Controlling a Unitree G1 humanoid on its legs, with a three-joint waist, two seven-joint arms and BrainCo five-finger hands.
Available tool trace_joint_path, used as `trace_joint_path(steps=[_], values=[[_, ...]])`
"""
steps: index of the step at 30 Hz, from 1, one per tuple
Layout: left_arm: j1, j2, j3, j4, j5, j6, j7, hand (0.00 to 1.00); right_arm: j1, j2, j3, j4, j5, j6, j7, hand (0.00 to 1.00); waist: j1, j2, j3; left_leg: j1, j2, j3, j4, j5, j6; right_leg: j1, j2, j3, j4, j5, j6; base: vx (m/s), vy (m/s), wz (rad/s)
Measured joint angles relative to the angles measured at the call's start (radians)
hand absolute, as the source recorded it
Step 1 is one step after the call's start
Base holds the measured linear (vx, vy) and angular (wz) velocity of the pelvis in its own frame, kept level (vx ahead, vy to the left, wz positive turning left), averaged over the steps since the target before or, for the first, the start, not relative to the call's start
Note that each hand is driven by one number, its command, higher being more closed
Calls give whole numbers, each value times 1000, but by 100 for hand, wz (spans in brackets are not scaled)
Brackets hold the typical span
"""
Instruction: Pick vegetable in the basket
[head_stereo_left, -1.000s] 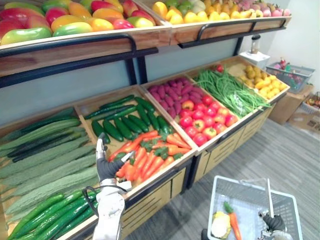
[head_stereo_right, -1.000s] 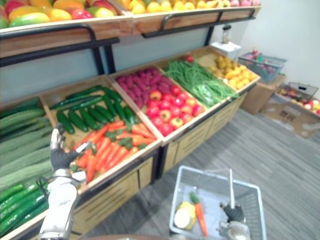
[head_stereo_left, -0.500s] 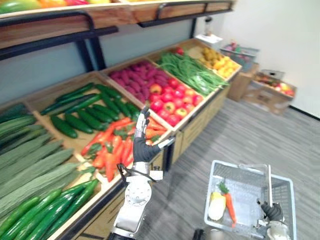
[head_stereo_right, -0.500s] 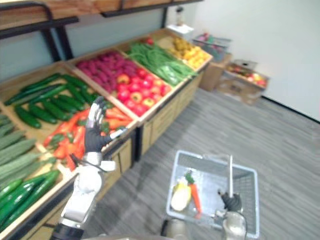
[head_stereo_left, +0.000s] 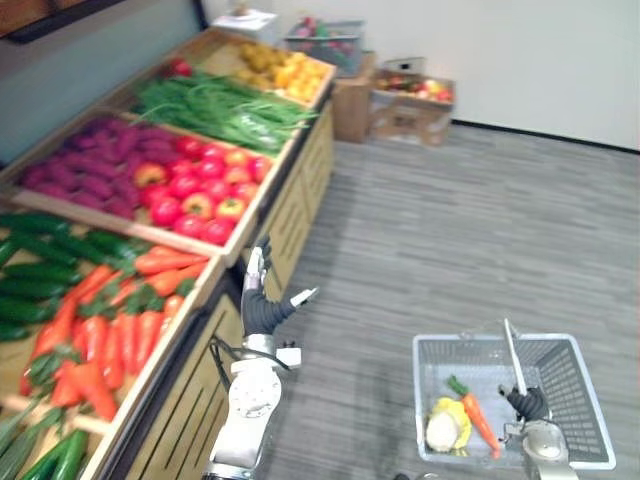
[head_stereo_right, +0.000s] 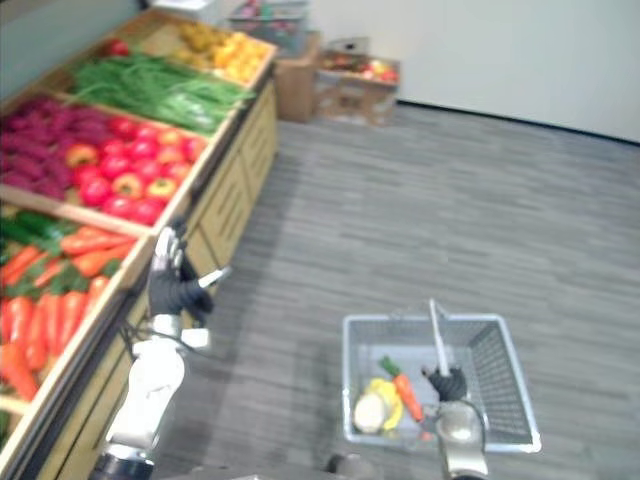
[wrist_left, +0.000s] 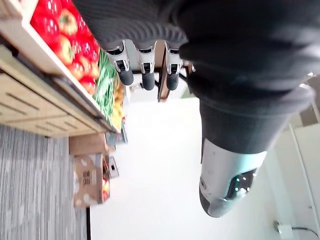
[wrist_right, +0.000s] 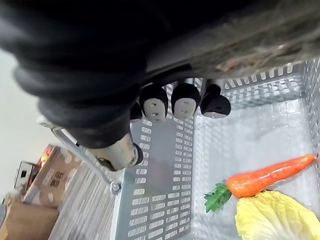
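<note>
right hand (head_stereo_left: 527, 403) is curled round the handle (head_stereo_left: 513, 352) of the basket (head_stereo_left: 578, 398), which holds a carrot (head_stereo_left: 477, 420) and perhaps a cabbage (head_stereo_left: 443, 428). left hand (head_stereo_left: 257, 305) is raised, fingers straight, empty.

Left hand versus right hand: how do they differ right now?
The left hand is open, fingers straight, holding nothing; the right hand is curled round the basket handle. The left hand is raised beside the vegetable stand; the right hand hangs low over the floor. Both wear dark ribbed covers.
</note>
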Motion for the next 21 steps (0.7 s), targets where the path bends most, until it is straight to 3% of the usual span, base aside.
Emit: trace_joint_path(steps=[2, 3, 4, 5, 6, 7, 10, 11, 13, 14, 17, 21], values=[[3, -4, -2, 13, -2, 0, 1, 0, 49, -2, 7, -36, 0, 0, 0, 100, -24, 12, 7, 30, 55, -28, 82, 24, -20, 81, 39, 13, -57, 16, -17, -3, -157, -38], [3, -5, -1, 15, -4, 0, 2, 0, 68, -4, 7, -48, 0, 0, 0, 100, -27, 12, 7, 33, 74, -81, 140, 68, -19, 115, 49, 40, -76, 23, -27, -17, -117, -61], [4, -6, 0, 18, -3, -1, 4, 0, 71, -10, 6, -62, 1, 0, -2, 100, -24, 1, 17, -7, 61, -199, 188, 96, -28, 128, 47, 83, -88, 31, -31, -31, -80, -78], [4, -8, -1, 23, -3, -2, 3, 0, 68, -15, 4, -69, 1, 0, -4, 100, -22, 4, 17, -29, 24, -289, 187, 79, -53, 124, 40, 108, -88, 36, -30, -58, 3, -105], [11, -8, 0, 32, -3, -2, 3, 0, 56, -20, 5, -73, 1, -1, -11, 100, -8, 7, 18, -54, -75, -465, 159, 45, -95, 116, 22, 156, -93, 49, -28, -70, 85, -135], [36, -11, 4, 33, -1, -3, 4, 0, 47, -24, 7, -72, 1, -6, -12, 100, 12, 8, 20, -51, -170, -595, 85, 17, -96, 103, 7, 222, -96, 60, -24, -65, 98, -139], [82, -12, 10, 76, 16, -4, -9, 0, 45, -31, 0, -71, 1, -13, -11, 100, 22, 46, 21, -30, -244, -717, -130, 24, -71, 88, 23, 285, -121, 79, -10, -37, 152, -87], [78, -12, 10, 153, 43, -2, -36, 0, 45, -47, -21, -70, 1, -13, -9, 100, 17, 78, 25, -14, -262, -764, -267, 81, -61, 78, 41, 296, -122, 86, 4, -28, 197, -37], [76, 13, 9, 235, 72, 1, -61, 0, 41, -47, -32, -60, 1, -13, -7, 100, 19, 82, 20, 6, -279, -762, -319, 74, -70, 70, 31, 315, -131, 94, 22, -22, 224, -23], [77, 45, 6, 295, 115, 2, -82, 0, 38, -50, -34, -61, 1, -14, -6, 100, 1, 66, 30, 2, -304, -753, -345, 77, -66, 68, 7, 322, -160, 112, 50, -16, 214, -8], [77, 98, -22, 408, 210, 3, -100, 0, 35, -53, -35, -61, 1, -14, -2, 100, -2, 49, 31, 12, -337, -704, -385, 87, -52, 47, -26, 356, -180, 129, 77, -10, 177, -30], [67, 111, -52, 569, 278, 8, -130, 0, 28, -56, -37, -59, 1, -15, 0, 100, -2, 43, 32, 64, -376, -646, -434, 94, -29, 10, -53, 413, -120, 117, 91, 70, 134, -48]])
